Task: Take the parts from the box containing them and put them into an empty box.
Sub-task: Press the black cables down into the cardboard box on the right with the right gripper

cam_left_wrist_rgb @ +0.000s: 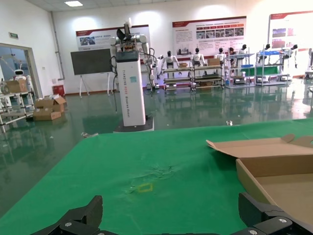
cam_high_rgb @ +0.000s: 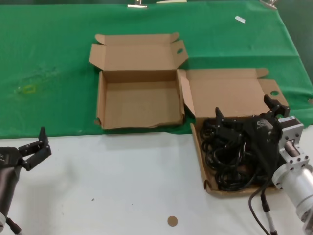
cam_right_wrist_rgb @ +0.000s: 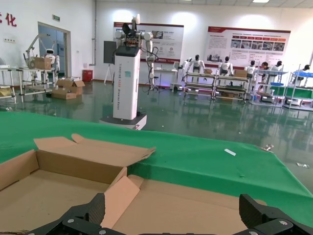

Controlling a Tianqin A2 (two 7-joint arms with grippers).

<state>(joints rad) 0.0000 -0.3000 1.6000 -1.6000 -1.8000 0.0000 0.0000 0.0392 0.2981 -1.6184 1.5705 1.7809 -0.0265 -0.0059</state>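
The coiled power cords [cam_high_rgb: 230, 161], light, floppy and snag-prone, fill the skewed cardboard box [cam_high_rgb: 230, 93] under the wide-spread right claw [cam_high_rgb: 247, 115], so I would pinch one bundle across its gathered loops.

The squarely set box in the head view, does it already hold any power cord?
No, the squarely set box shows only bare cardboard inside.
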